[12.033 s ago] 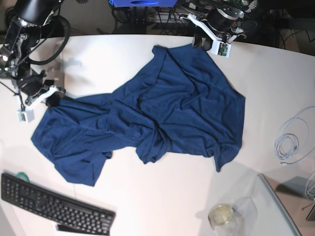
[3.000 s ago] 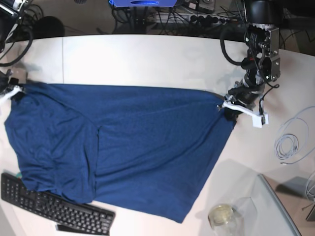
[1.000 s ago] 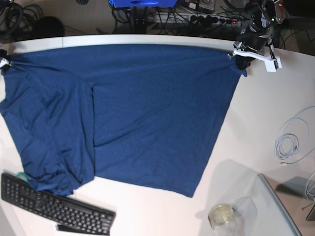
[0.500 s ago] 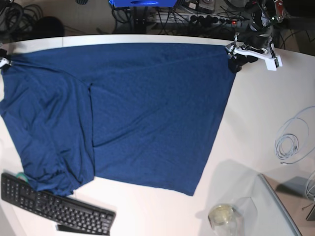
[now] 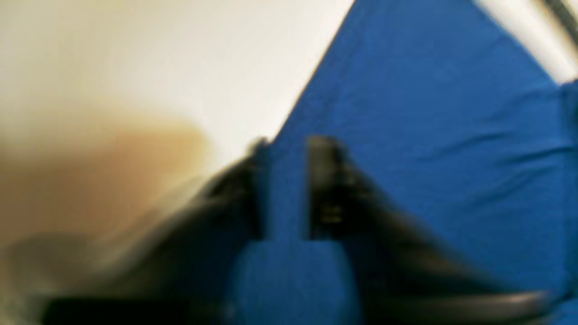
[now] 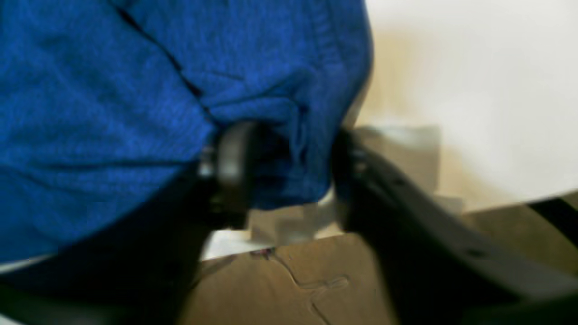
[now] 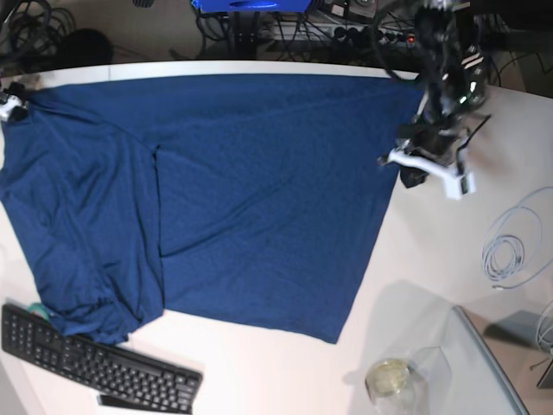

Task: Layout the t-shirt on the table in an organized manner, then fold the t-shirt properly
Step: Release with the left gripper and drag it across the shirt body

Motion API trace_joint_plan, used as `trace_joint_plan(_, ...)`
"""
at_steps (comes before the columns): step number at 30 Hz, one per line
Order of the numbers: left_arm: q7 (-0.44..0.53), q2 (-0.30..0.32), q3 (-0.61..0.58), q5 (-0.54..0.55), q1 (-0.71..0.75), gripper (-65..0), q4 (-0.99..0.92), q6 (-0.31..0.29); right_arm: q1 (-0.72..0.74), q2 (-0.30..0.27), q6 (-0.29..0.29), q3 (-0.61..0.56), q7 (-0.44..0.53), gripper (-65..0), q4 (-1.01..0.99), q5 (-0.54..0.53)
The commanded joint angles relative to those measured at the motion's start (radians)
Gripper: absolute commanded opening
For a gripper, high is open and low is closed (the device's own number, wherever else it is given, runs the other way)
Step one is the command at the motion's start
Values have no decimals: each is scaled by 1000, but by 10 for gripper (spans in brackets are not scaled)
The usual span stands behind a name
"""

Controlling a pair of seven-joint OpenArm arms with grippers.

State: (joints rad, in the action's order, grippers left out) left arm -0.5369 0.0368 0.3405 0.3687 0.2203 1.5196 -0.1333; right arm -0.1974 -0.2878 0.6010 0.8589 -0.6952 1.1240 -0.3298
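Now we find the t-shirt (image 7: 259,173) spread wide across the white table (image 7: 449,259), its far edge lying straight along the table's far rim. That is a marked change from a few seconds ago, when it sat lower and, before that, in a crumpled heap. In the last second the left gripper (image 7: 408,175) has let go of the far corner and come down along the shirt's side edge. Its wrist view is blurred, but we see its dark fingers (image 5: 325,180) drawn close together with a strip of blue cloth between them, though we judge it empty and still moving above that edge. The right gripper (image 6: 284,171) sits at the opposite far corner. Its jaws stand apart with a bunch of cloth between them, and we cannot tell whether it grips. We judge the laying-out nearly done, though one side lies doubled over with a wrinkled lump at the near corner. That lump touches a black keyboard (image 7: 95,363), which crowds the near edge. A coiled cable (image 7: 510,251) and a glass jar (image 7: 390,378) lie off the cloth.
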Motion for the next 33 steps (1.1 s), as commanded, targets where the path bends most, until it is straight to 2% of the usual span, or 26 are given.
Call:
trace_joint_plan(1,22,4,-17,-29,-45,-650,-20,-6,0,-31,0,30,16,-318,17,-7)
trace_joint_plan(2,22,-7,-34,-66,-81,-650,-55,-6,0,-31,0,58,19,-291,17,-7)
trace_joint_plan(4,27,-24,-47,-135,-152,-650,-112,-6,0,-31,0,128,24,-287,17,-7)
trace_joint_plan(8,130,-58,-53,-239,-241,-650,-205,-6,0,-32,0,205,24,-287,55,-5)
trace_joint_plan(11,188,-76,-64,-296,-310,-650,-307,-6,26,-40,4,158,49,-288,77,-5)
trace_joint_plan(13,228,-73,-114,-325,-350,-650,-388,-6,77,-60,4,86,110,-300,58,-5)
trace_joint_plan(14,252,-71,-140,-333,-361,-650,-419,-6,102,-77,4,43,139,-330,34,-5)
trace_joint_plan(15,286,-71,-166,-339,-370,-650,-446,-6,132,-90,3,-8,168,-389,-5,-5)
trace_joint_plan(18,384,-71,-228,-343,-390,-650,-505,-6,252,-152,1,-135,243,-620,-158,-5)
trace_joint_plan(19,404,-71,-238,-343,-398,-650,-518,-6,296,-169,1,-163,266,-650,-218,-5)
trace_joint_plan(22,415,-71,-251,-343,-422,-650,-554,-6,404,-222,0,-234,337,-611,-393,-5)
trace_joint_plan(25,415,-71,-251,-345,-445,-650,-603,-6,485,-265,0,-297,377,-609,-543,-5)
trace_joint_plan(28,415,-48,-243,-345,-453,-650,-647,-4,505,-278,-11,-340,383,-609,-603,-5)
trace_joint_plan(31,416,-21,-242,-343,-447,-650,-670,-4,505,-273,-97,-370,383,-609,-611,-5)
trace_joint_plan(33,416,1,-240,-342,-436,-650,-676,-4,505,-270,-131,-390,385,-609,-611,-5)
